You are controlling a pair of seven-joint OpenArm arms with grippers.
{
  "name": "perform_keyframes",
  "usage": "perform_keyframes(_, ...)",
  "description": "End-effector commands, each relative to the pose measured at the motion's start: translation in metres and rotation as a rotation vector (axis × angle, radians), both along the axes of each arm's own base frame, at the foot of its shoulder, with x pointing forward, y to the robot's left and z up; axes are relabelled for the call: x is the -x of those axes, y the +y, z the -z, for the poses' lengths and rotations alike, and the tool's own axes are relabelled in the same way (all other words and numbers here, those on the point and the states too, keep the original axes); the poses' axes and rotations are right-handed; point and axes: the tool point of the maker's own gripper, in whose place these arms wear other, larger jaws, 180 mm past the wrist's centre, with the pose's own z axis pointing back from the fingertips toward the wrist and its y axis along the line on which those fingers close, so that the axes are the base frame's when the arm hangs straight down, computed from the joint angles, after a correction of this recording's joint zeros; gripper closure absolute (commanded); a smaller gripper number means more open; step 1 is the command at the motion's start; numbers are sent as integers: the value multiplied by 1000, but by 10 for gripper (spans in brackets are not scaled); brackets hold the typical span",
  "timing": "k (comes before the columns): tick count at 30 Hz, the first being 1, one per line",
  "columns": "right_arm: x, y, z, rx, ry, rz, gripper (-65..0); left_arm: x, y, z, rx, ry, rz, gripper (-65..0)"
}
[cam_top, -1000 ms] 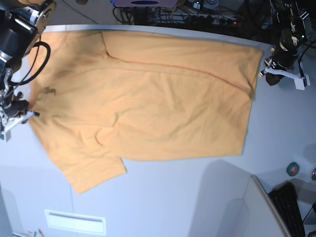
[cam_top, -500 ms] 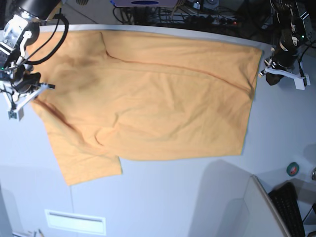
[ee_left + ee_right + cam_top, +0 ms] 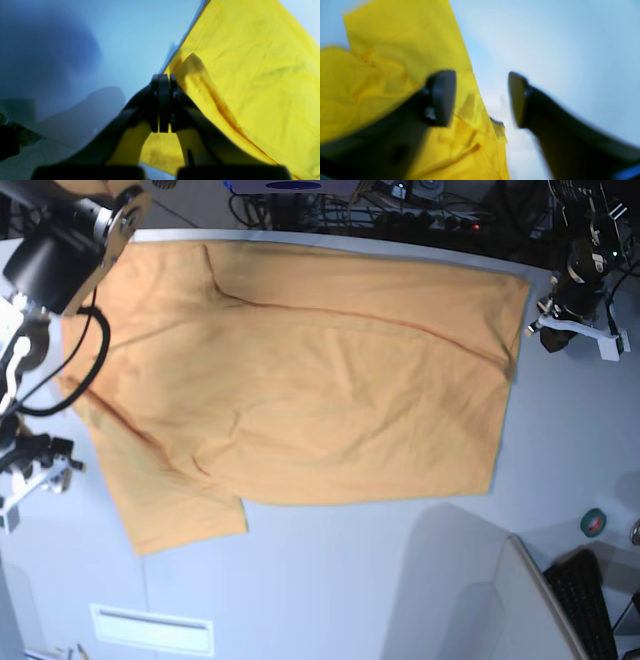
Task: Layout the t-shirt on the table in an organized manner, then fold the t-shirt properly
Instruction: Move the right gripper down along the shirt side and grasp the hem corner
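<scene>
The table carries the t-shirt, spread wide across its upper half, one sleeve reaching toward 7 o'clock. At 3 o'clock of the shirt, the left gripper sits at the cloth's edge with its jaws pressed together, no fabric visibly caught between them. At 9 o'clock, the right gripper has its jaws spread wide, empty, just off the sleeve's edge.
</scene>
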Motion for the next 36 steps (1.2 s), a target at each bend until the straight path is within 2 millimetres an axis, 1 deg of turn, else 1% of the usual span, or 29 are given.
perform_keyframes(1, -14, -8, 2, -17, 11, 7, -470, -6, 5, -11, -19, -39, 6, 0)
perform_keyframes(2, -29, -7, 12, -62, 20, 3, -516, -6, 5, -11, -19, -39, 6, 0)
perform_keyframes(3, -40, -7, 21, -99, 23, 3, -531, -6, 5, -11, -19, -39, 6, 0)
perform_keyframes(4, -51, -7, 32, -140, 14, 7, -528, -6, 5, -11, -19, -39, 4, 0)
perform_keyframes(6, -65, -10, 51, -199, -9, 30, -507, -5, 5, -11, -19, -38, 4, 0)
perform_keyframes(8, -71, -9, 72, -266, -15, 61, -482, -5, 6, -11, -21, -36, 5, 0)
perform_keyframes(9, -69, -9, 82, -287, -8, 70, -467, -5, 6, -11, -21, -36, 5, 0)
perform_keyframes(11, -66, -2, 97, -290, 7, 55, -440, -5, 6, -11, -21, -36, 5, 0)
perform_keyframes(12, -64, 5, 104, -280, 18, 31, -428, -5, 6, -11, -21, -36, 5, 0)
perform_keyframes(16, -61, 16, 111, -244, 38, -27, -378, -6, 6, -11, -21, -38, 5, 0)
perform_keyframes(18, -58, 27, 117, -256, 49, -38, -348, -6, 6, -11, -21, -38, 5, 0)
perform_keyframes(21, -56, 32, 120, -261, 57, -44, -275, -6, 6, -11, -21, -39, 5, 0)
perform_keyframes(26, -56, 32, 120, -262, 56, -41, -138, -6, 6, -11, -21, -39, 5, 0)
perform_keyframes(27, -56, 31, 120, -262, 55, -40, -126, -6, 6, -11, -21, -39, 5, 0)
perform_keyframes(29, -56, 30, 120, -258, 53, -33, -128, -6, 6, -11, -21, -39, 5, 0)
perform_keyframes(32, -54, 17, 124, -215, 69, 31, -120, -6, 6, -11, -21, -39, 5, 0)
perform_keyframes(34, -52, 13, 125, -203, 64, 46, -107, -6, 6, -11, -21, -39, 5, 0)
perform_keyframes(35, -53, 11, 125, -196, 47, 54, -72, -6, 6, -11, -21, -39, 5, 0)
perform_keyframes(36, -55, 10, 123, -192, 28, 57, -9, -6, 6, -11, -21, -39, 5, 0)
